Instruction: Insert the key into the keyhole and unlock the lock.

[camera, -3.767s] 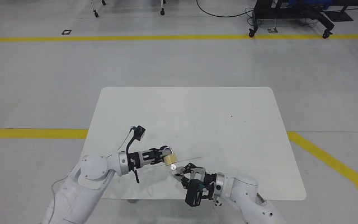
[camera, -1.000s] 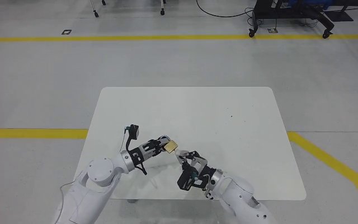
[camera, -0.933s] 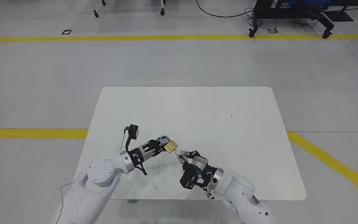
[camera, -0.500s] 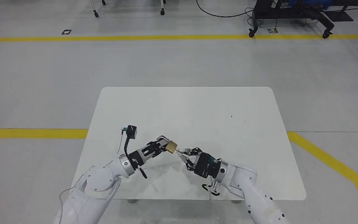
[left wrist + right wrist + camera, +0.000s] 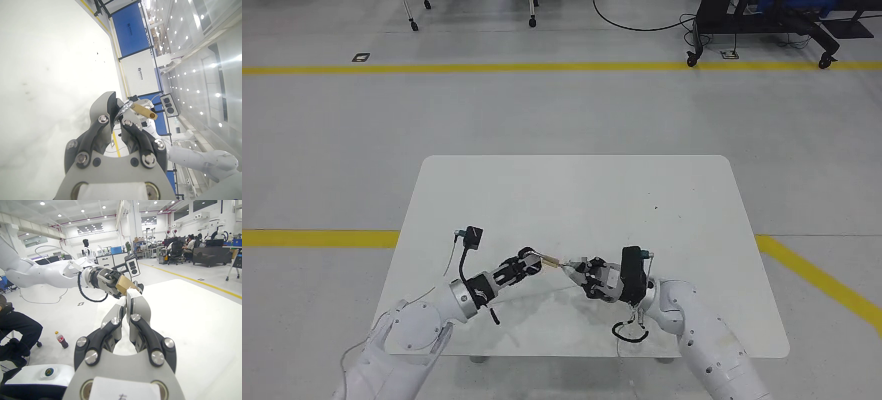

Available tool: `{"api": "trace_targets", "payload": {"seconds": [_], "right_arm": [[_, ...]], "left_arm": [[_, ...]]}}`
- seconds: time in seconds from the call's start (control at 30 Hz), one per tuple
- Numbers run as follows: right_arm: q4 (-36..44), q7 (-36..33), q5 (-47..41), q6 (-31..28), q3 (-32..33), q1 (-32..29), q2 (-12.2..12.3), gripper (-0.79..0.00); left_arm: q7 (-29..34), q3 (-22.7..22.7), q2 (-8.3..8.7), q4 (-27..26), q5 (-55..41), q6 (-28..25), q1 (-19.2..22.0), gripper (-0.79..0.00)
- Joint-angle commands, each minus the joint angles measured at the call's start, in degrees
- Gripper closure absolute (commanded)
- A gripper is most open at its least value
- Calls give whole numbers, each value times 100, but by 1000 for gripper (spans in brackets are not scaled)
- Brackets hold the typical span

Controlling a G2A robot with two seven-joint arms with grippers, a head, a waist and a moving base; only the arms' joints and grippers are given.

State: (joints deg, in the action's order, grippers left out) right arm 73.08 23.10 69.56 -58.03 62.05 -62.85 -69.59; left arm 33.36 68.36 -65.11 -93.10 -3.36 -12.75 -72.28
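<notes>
The left hand (image 5: 117,110) is clamped tight on the gold lock (image 5: 144,112), holding it up in the air over the white desk (image 5: 672,200), and the right hand (image 5: 128,294) has its fingers pressed together with their tips touching the lock.

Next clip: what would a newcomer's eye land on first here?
The brass lock stands out, held in the air by the left pincer above the near half of the white table. The right pincer meets it tip to tip, shut on the key, which is mostly hidden between its fingers.
</notes>
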Motion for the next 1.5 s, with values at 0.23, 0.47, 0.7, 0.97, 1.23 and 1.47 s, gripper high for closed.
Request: {"api": "trace_targets", "payload": {"seconds": [0.23,0.47,0.7,0.97,1.23,1.47], "right_arm": [[-518,-328,-656,12,-194,340,-39,-256],[-448,-326,-441,372,-129,332,-36,-320],[204,84,461,1062,127,-8,55,-785],[204,84,461,1062,127,-8,55,-785],[204,84,461,1062,127,-8,55,-785],[204,84,461,1062,127,-8,55,-785]], "left_arm": [[458,347,130,-593,571,375,-435,0],[890,659,223,-910,738,1002,-695,0],[1224,815,246,-850,438,1982,-504,0],[1503,402,170,-323,176,2624,404,0],[1385,-737,-162,1483,-187,2789,1933,0],[1188,-1554,-461,2719,-106,2982,2740,-185]]}}
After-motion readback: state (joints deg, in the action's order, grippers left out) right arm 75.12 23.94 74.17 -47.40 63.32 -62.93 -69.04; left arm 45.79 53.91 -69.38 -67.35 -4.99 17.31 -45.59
